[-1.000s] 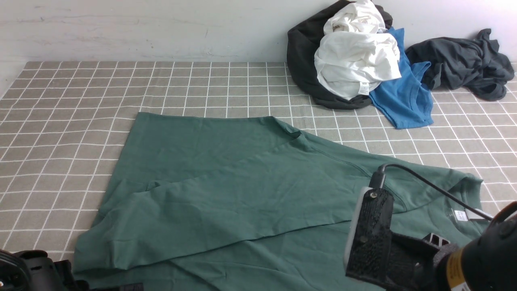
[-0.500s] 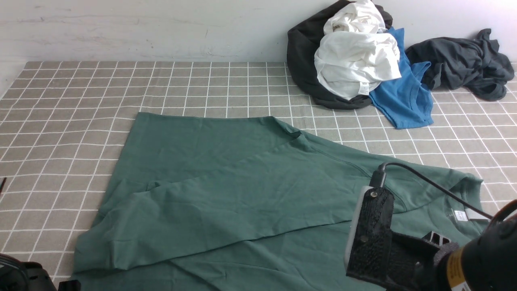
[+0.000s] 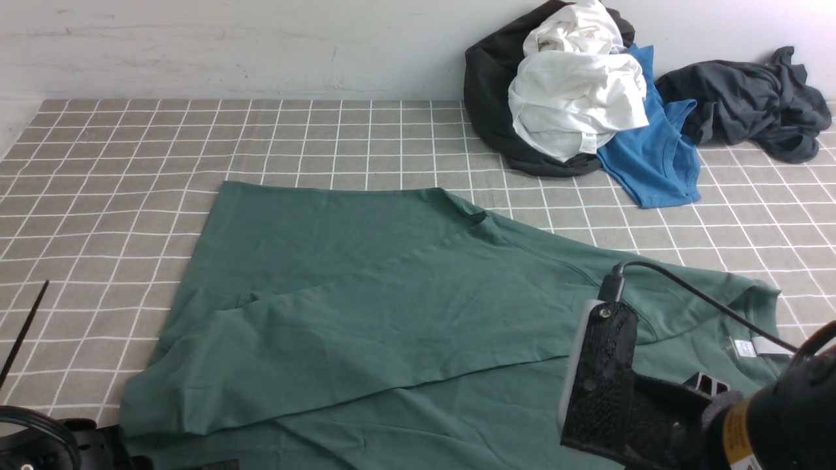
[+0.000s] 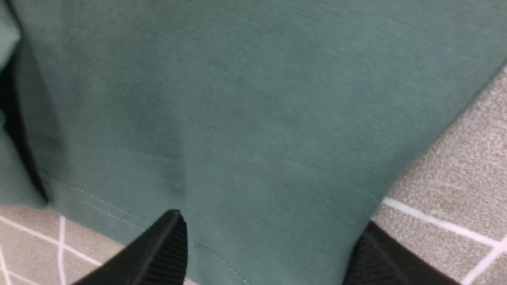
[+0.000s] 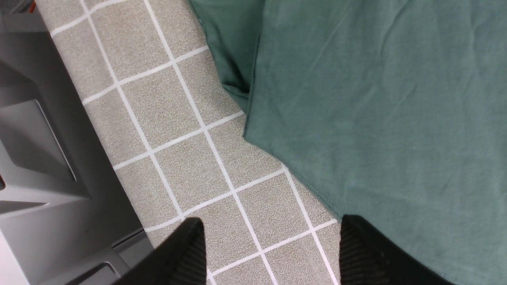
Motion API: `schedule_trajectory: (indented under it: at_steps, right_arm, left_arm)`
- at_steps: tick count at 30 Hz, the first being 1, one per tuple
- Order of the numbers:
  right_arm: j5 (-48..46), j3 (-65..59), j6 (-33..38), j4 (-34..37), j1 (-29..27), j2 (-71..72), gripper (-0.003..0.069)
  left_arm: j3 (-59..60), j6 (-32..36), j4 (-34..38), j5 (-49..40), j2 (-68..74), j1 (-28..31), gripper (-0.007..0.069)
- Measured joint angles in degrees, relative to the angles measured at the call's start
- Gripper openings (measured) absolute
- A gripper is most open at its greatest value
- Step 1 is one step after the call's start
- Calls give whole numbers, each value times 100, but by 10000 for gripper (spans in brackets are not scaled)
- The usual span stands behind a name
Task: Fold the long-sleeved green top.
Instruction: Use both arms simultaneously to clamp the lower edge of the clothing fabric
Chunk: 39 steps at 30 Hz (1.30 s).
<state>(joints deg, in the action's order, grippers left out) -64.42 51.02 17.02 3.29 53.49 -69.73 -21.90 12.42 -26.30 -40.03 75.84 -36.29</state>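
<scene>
The green long-sleeved top [image 3: 366, 307] lies spread on the checked cloth, one sleeve laid slantwise across its body. Its collar and white neck label [image 3: 744, 348] are at the right. My left gripper [image 4: 269, 237] is open just above the top's stitched hem [image 4: 119, 221], green fabric showing between its jaws, nothing gripped. My right gripper [image 5: 271, 229] is open over bare checked cloth, one finger at the top's edge [image 5: 301, 174]. In the front view the right arm [image 3: 653, 411] hangs low at the near right and hides part of the top. The left arm [image 3: 39, 444] just shows at the near left corner.
A heap of clothes sits at the back right against the wall: a black garment [image 3: 490, 85], a white one [image 3: 575, 98], a bright blue shirt [image 3: 653, 156] and a dark grey one [image 3: 751, 104]. Grey robot housing [image 5: 39, 158] borders the cloth near my right gripper.
The left arm has shifted at the near left corner, and a thin black strip now sticks up at the left edge. The top and the right arm have not moved.
</scene>
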Motion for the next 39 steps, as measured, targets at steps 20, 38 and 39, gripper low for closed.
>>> schedule_trajectory:
  at_steps: [20, 38, 39]
  right_arm:
    - [-26, 0, -18, -29, 0, 0, 426]
    - [-564, 0, -752, -1317, -482, 0, 426]
    - [-564, 0, -752, -1317, -612, 0, 426]
  left_arm:
    - [-299, -388, -59, 46, 455, 0, 282]
    - [-884, -393, 1132, -810, 533, 0, 13]
    - [-884, -393, 1147, -820, 533, 0, 13]
